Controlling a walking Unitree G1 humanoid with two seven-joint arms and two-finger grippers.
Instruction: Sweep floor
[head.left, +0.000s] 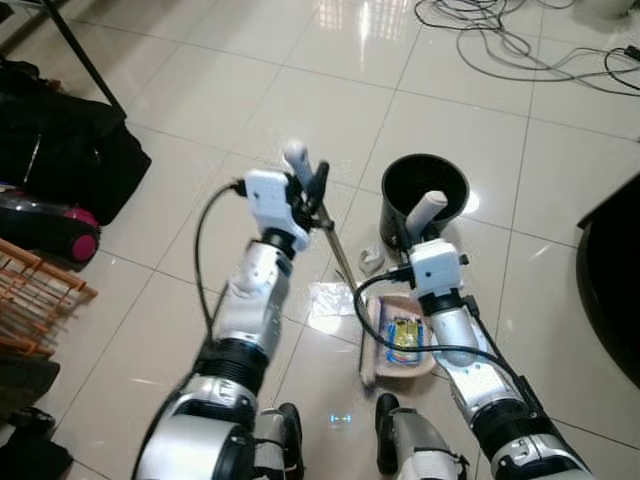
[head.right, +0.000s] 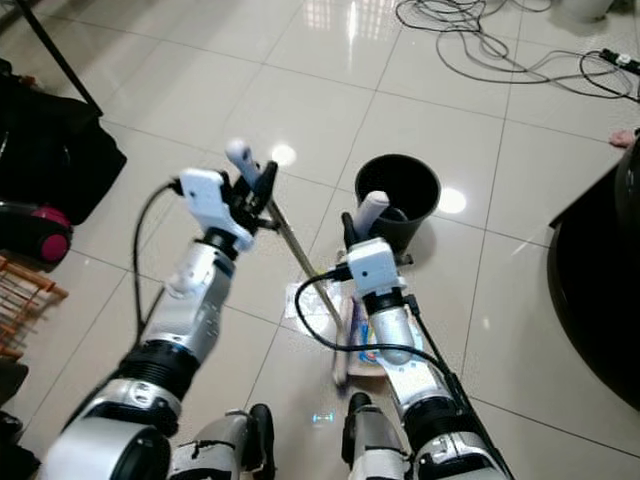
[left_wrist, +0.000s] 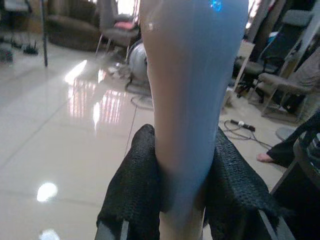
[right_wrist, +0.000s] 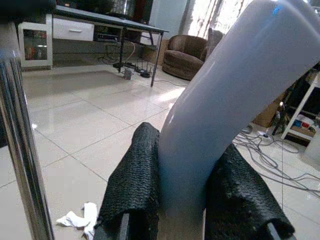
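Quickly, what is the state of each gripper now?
Left gripper: shut on the broom handle.
Right gripper: shut on the dustpan handle.

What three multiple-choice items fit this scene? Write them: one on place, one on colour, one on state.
1. Where is the bin?
A) on the floor past the dustpan
B) on a table
C) inside a rack
2. Its colour?
A) red
B) black
C) white
3. The left end effector is:
A) open, empty
B) shut on a pale handle
C) shut on a cable

A, it stands on tiles beyond the dustpan; B, its walls are black; B, both fingers clamp the handle.
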